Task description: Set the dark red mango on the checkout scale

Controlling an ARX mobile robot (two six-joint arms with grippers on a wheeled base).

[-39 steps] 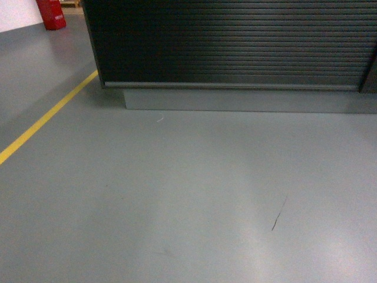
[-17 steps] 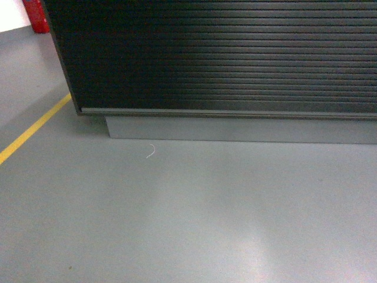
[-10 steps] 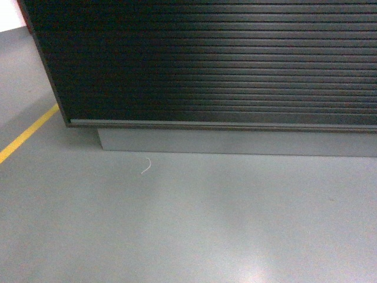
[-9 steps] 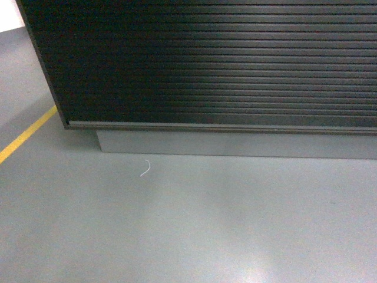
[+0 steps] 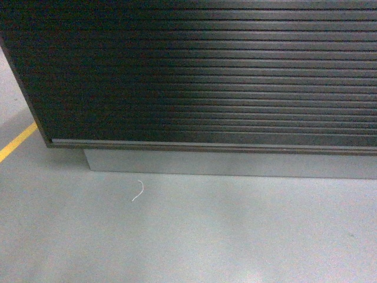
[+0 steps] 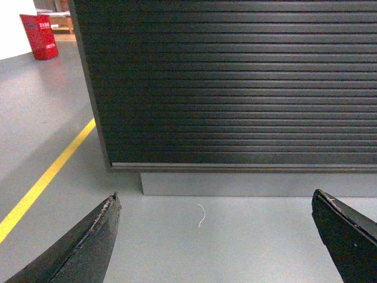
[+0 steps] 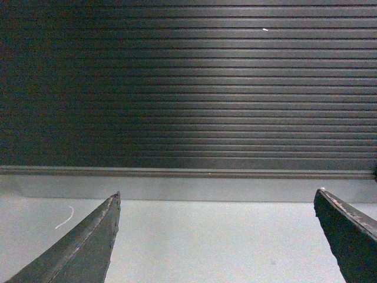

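The checkout (image 5: 200, 76) fills the upper part of the head view: a dark, horizontally ribbed front panel on a grey base (image 5: 224, 165). Its top is out of view. The same ribbed panel shows in the left wrist view, checkout (image 6: 235, 88), and in the right wrist view, checkout (image 7: 188, 88). The dark red mango and the scale are out of view. My left gripper (image 6: 215, 200) is open, with only floor between its fingers. My right gripper (image 7: 217, 197) is open too and holds nothing. Neither gripper shows in the head view.
Grey floor (image 5: 188, 236) lies in front of the counter. A small white thread (image 5: 138, 190) lies on it near the base's left corner. A yellow floor line (image 5: 16, 142) runs at the left. A red bin (image 6: 39, 35) stands far back left.
The checkout has grown larger and shifted left and down in the head view as the base rolled closer. The red bin has left the head view.
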